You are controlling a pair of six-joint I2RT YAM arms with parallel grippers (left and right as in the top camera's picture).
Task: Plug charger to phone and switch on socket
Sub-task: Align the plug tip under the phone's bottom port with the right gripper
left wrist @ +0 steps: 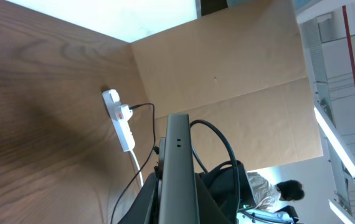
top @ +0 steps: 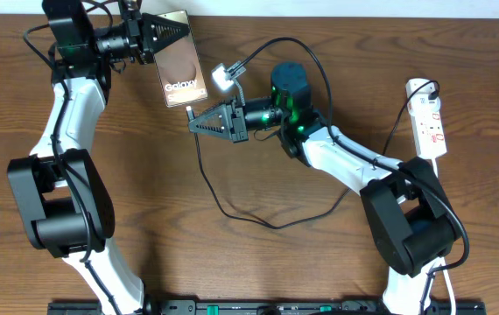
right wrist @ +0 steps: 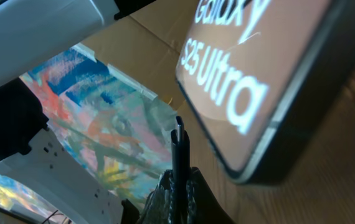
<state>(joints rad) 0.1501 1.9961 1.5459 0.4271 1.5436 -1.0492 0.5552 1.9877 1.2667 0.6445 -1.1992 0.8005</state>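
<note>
The phone (top: 182, 59), gripped far-left over the counter (top: 188, 262) by the left fingers (top: 164, 31), shows edge-on from the left wrist; from the right wrist, the right fingers (right wrist: 196, 199) pinch the charger (right wrist: 179, 146) beside it, so square its tip to the port.

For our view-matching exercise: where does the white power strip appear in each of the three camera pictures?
Overhead: the power strip lies near the right edge, in the upper half.
Left wrist: left of centre, lying on the wood.
Right wrist: not in it.
Shared landmark: the brown wooden table, visible in all three views.
</note>
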